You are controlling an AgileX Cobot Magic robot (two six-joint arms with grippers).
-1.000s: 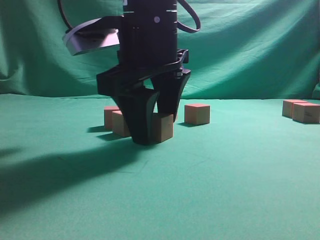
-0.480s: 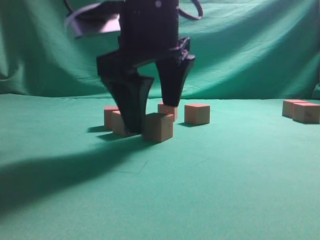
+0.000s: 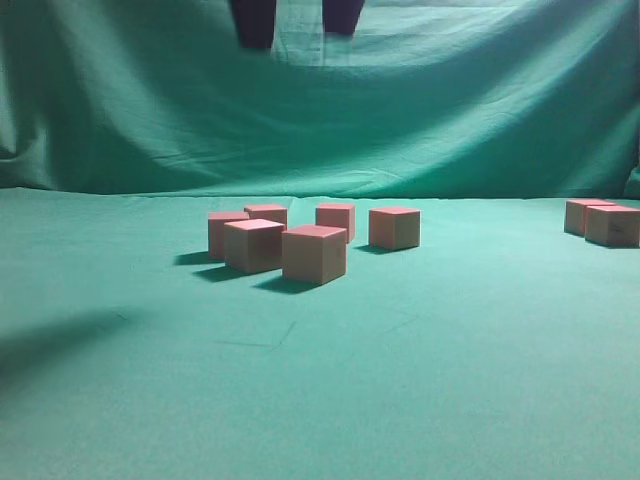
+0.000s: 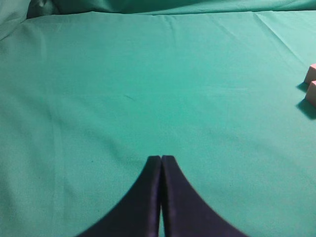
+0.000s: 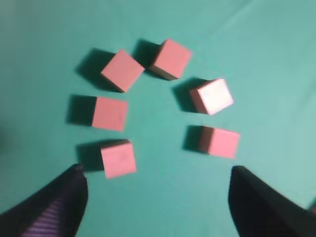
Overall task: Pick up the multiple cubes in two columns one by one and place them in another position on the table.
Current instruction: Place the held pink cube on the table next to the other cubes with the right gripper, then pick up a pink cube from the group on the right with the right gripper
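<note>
Exterior view: left to right, a cluster of six cubes (image 3: 314,253) sits on the table (image 3: 420,380) left of centre, and two more cubes (image 3: 603,221) sit at the far right edge, at roughly 3 o'clock from the cluster. Two dark fingertips (image 3: 252,22) of the right gripper (image 3: 298,20) show at 12 o'clock, high above the cluster, spread apart and holding nothing.

Left wrist view: the left gripper (image 4: 161,160) hangs over bare cloth, its fingers pressed together and empty; two cube corners (image 4: 311,84) show at the 3 o'clock edge.

Right wrist view: the six cubes form a loose ring between 10 and 2 o'clock of the widely parted fingers (image 5: 54,207), none touching them.
</note>
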